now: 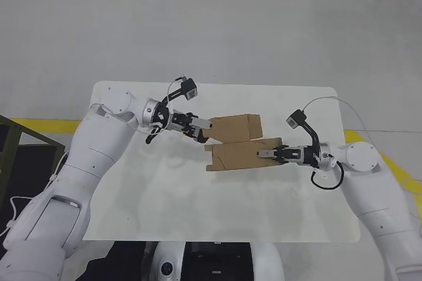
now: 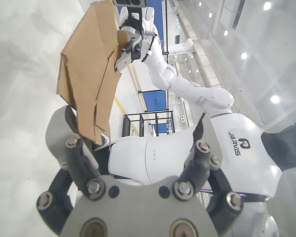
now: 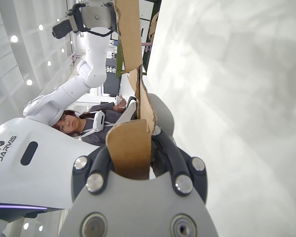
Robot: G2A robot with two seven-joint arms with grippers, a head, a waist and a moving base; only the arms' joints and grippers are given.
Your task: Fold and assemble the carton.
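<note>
A flat brown carton [image 1: 238, 154] is held well above the middle of the white table [image 1: 197, 204], with one panel [image 1: 235, 126] standing out toward the far side. My right gripper [image 1: 269, 153] is shut on the carton's right end; in the right wrist view a flap [image 3: 130, 146] runs between its fingers [image 3: 162, 114]. My left gripper [image 1: 207, 130] is open at the carton's far left corner. In the left wrist view the carton [image 2: 88, 70] rests its edge against one finger [image 2: 71, 124], while the other finger [image 2: 199, 129] stands well apart.
A dark green frame [image 1: 7, 133] with cardboard inside stands off the table's left edge. Yellow tape [image 1: 53, 125] runs along the floor behind. Bare table surface lies in front of and behind the carton.
</note>
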